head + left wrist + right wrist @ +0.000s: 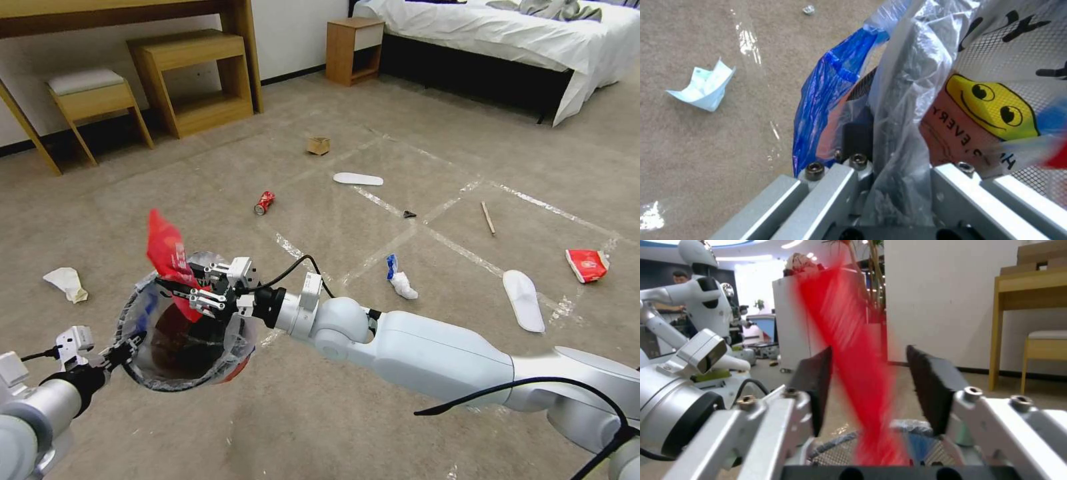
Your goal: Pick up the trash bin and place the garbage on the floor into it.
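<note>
The left gripper (117,352) is clamped on the near-left rim of the trash bin (183,327), holding it up off the floor (320,427); in the left wrist view its fingers (835,186) are pinching the bin's clear bag liner (907,100) together with the rim. The right gripper (175,288) is reaching across from the right and hanging over the bin's mouth, and a red wrapper (167,250) is standing up between its pads (933,386). In the right wrist view the pads are set apart with the wrapper (849,350) a red streak in the gap, so I judge the grip is letting go and this piece is dropping in.

So the bin is picked up, and one piece of litter is going in right now. Plenty is left on the carpet: a crumpled white paper (67,283) to the left, a crushed red can (264,202) beyond the bin, a small cardboard box (318,145) farther off, and a white slipper (358,179) to its right. Over on the right lie a blue-and-white wad (400,277), a second slipper (523,300), a red packet (587,265), a wooden stick (489,218) and a small dark scrap (409,214). By my reading, the job is in its early part, with nine pieces waiting.
</note>
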### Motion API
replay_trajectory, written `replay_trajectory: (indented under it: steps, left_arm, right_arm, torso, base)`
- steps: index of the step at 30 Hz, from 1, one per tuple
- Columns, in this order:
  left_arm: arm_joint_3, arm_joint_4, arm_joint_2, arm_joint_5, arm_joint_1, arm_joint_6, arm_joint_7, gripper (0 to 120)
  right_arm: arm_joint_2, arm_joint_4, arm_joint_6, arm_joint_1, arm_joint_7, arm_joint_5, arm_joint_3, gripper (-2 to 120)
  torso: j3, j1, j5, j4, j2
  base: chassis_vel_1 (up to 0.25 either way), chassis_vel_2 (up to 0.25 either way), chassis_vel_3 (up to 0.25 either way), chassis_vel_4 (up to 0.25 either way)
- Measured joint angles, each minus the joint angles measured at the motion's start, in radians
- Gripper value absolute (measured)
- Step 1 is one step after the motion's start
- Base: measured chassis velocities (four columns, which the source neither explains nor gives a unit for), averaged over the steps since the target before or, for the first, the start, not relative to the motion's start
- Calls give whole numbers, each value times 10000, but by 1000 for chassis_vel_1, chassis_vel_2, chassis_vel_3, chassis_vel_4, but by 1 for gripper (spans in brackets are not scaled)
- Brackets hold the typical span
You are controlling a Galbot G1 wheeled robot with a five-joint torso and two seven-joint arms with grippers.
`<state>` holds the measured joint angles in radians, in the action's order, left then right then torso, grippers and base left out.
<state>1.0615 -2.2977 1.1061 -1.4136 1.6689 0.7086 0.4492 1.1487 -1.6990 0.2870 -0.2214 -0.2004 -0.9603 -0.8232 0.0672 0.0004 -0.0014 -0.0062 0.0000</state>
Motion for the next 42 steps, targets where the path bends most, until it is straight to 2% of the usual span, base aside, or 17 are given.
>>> replay_trajectory:
  steps: [2,3,6,7,10,14,23,27,30,31,35,36,37,38,39,42]
  left_arm:
    - [-10,19,8,14,-7,-3,-3,0]
    - [-10,19,8,14,-7,-3,-3,0]
    - [-16,59,8,29,-20,-12,-9,0]
    - [-16,59,8,29,-20,-12,-9,0]
    - [-38,75,17,71,-22,-16,-22,0]
    - [-48,76,31,110,-10,-19,-33,0]
    - [-1,98,32,200,53,-23,-60,0]
    - [30,146,43,321,53,-41,-112,0]
    - [32,234,100,604,42,-104,-223,0]
    - [32,234,100,604,42,-104,-223,0]
    - [31,247,170,735,4,-107,-292,0]
    - [31,247,170,735,4,-107,-292,0]
    - [32,247,171,747,-1,-107,-297,0]
    - [32,257,172,752,-15,-107,-311,0]
    - [32,257,172,752,-15,-107,-311,0]
    - [21,334,159,772,-73,-111,-320,0]
  right_arm:
    - [-3,29,16,-1,-19,15,7,58]
    - [-3,29,16,-1,-19,15,7,58]
    - [-27,36,38,-28,-29,29,66,75]
    - [-27,36,38,-28,-29,29,66,75]
    - [-53,20,51,-94,-5,29,219,90]
    - [-58,-8,51,-254,84,4,481,96]
    - [-156,-235,28,-745,142,-259,1536,97]
    - [-278,-376,12,-1172,146,-403,2472,98]
    - [-540,-613,-83,-1917,180,-578,3913,99]
    - [-540,-613,-83,-1917,180,-578,3913,99]
    - [-981,-1127,-260,-2940,318,-683,6125,100]
    - [-981,-1127,-260,-2940,318,-683,6125,100]
    - [-1040,-1205,-281,-3087,357,-681,6449,100]
    - [-1199,-1418,-342,-3513,408,-621,7414,100]
    - [-1199,-1418,-342,-3513,408,-621,7414,100]
    - [-1650,-1966,-372,-4693,484,-358,9558,100]
  torso:
    - [0,0,0,0,0]
    - [0,0,0,0,0]
    - [0,0,0,0,0]
    - [0,0,0,0,0]
    - [0,0,0,0,0]
    - [0,0,0,0,0]
    - [1,0,0,0,0]
    - [0,0,0,1,0]
    - [0,1,1,1,0]
    - [0,1,1,1,0]
    - [0,0,3,0,0]
    - [0,0,3,0,0]
    - [0,0,2,-1,0]
    - [0,0,5,1,-1]
    - [0,0,5,1,-1]
    - [0,0,3,-2,0]
  base:
    - [0,0,0,0]
    - [0,0,0,0]
    - [0,0,0,0]
    - [0,0,0,0]
    - [0,0,0,0]
    - [0,0,0,0]
    - [0,0,0,0]
    - [0,0,0,0]
    - [0,0,0,0]
    - [0,0,0,0]
    - [0,0,0,0]
    - [0,0,0,0]
    - [0,0,0,0]
    - [0,0,0,0]
    - [0,0,0,0]
    - [0,0,0,0]
